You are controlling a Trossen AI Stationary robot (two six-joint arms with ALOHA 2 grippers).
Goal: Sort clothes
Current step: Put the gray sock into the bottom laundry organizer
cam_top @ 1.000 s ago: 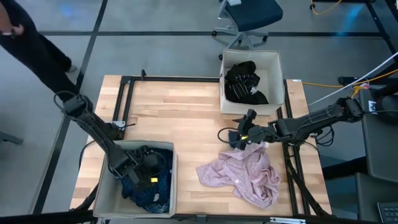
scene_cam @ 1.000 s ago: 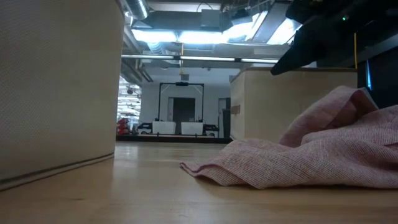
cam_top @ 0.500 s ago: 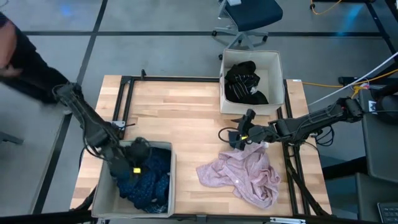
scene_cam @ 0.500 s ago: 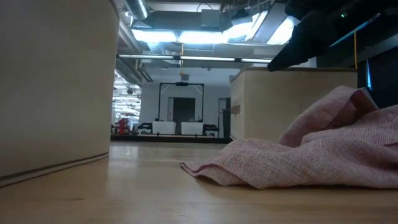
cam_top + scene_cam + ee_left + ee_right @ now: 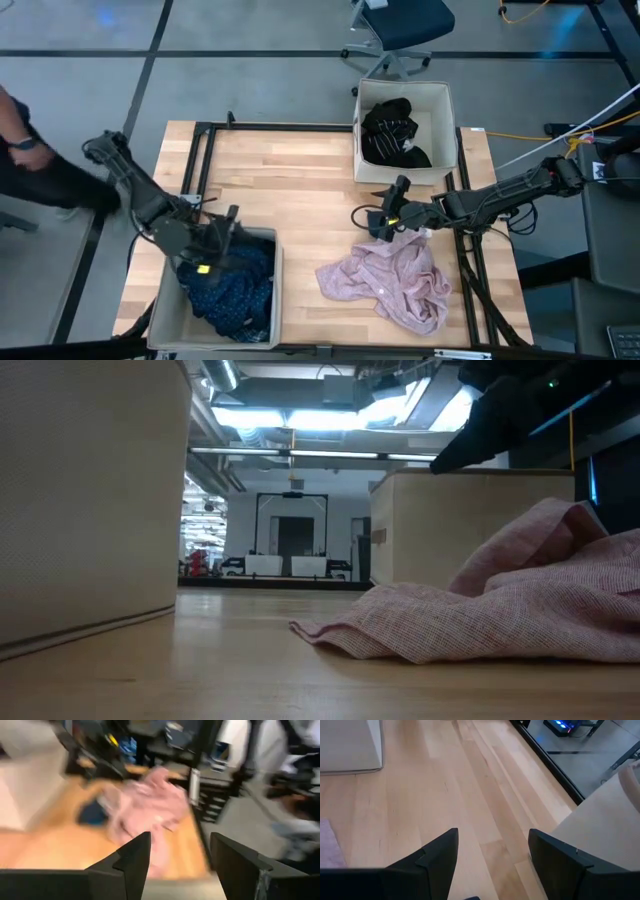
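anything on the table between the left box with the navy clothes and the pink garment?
No. In the high view, only bare wood separates the left box, holding the navy dotted clothes, from the pale pink garment. The low view shows the same bare gap.

Bare table [image 5: 290, 190] lies open ahead of the right gripper [image 5: 379, 222]; pale pink garment [image 5: 390, 280] crowds just beside its jaws.

Overhead, table-level, two wrist cameras

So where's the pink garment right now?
High view: the pale pink garment lies crumpled on the table's right side, just under the right gripper, below the box of black clothes.
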